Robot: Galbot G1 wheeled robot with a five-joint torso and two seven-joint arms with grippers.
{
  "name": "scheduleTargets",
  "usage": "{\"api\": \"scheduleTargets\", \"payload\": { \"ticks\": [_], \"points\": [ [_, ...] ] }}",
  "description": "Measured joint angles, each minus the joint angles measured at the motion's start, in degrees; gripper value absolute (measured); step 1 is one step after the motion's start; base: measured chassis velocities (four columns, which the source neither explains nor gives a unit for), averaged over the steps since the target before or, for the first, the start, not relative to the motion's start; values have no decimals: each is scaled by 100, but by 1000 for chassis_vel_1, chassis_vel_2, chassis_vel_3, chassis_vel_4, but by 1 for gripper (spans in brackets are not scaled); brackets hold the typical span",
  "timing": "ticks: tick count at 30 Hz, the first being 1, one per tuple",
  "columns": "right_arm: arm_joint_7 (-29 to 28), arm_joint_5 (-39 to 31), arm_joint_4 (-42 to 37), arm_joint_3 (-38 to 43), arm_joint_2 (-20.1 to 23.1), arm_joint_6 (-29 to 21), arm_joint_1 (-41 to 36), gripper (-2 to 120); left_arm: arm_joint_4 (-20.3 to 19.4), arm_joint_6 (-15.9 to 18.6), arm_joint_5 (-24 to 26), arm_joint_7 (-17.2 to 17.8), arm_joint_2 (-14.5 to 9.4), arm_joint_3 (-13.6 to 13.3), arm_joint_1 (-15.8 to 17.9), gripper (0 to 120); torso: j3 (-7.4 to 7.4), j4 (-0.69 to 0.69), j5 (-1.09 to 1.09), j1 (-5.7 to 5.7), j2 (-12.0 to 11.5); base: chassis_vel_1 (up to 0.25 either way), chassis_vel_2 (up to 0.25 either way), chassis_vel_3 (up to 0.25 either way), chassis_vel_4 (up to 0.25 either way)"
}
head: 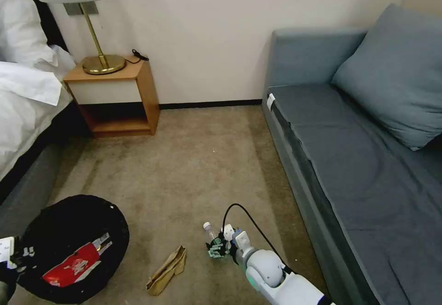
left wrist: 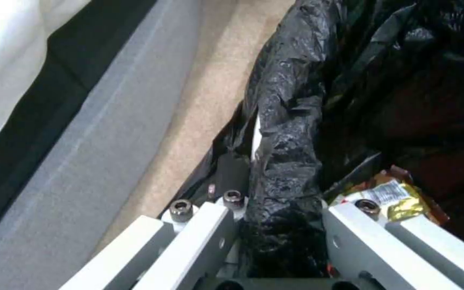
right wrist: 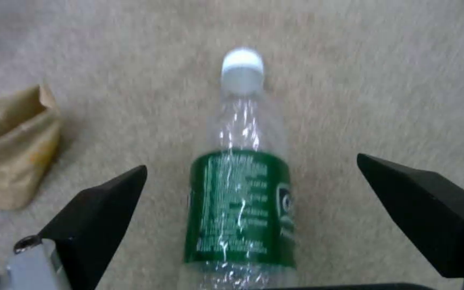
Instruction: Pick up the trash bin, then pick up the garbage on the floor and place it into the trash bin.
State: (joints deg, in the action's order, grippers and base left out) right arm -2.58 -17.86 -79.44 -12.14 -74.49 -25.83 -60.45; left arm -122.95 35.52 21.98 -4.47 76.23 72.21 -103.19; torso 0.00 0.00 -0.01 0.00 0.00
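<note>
While the left gripper pinches the trash bin rim at near left, the right gripper hangs wide open astride the clear bottle lying on carpet. Next it should lower and close evenly on the slippery body; the paper bag waits.

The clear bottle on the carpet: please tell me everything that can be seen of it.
The bottle is clear, crinkled plastic with a white cap and a green label around its body. It lies on its side on the beige carpet, beside a tan paper bag. The right gripper is open, one finger at each side, not touching it.
</note>
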Motion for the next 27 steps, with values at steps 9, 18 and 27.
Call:
{"api": "scheduleTargets", "payload": {
  "ticks": [9, 18, 27],
  "points": [
    [18, -402, 150, 26, -204, -267, 59, 77, -8, -5, -2, 17, 32, -30, 7, 3, 0, 0, 0, 0, 0, 0, 0, 0, 0],
    [74, -391, 383, 60, -278, -410, 99, 39, -34, -22, 23, 22, 17, 26, -9, 3, 0, 0, 1, 0, 0, 0, 0, 0, 0],
    [70, -316, 355, 97, -266, -342, 78, 18, -34, -23, 27, 17, 17, 13, 10, 3, 0, 0, 1, 0, 1, 0, 0, 0, 0]
  ]
}}
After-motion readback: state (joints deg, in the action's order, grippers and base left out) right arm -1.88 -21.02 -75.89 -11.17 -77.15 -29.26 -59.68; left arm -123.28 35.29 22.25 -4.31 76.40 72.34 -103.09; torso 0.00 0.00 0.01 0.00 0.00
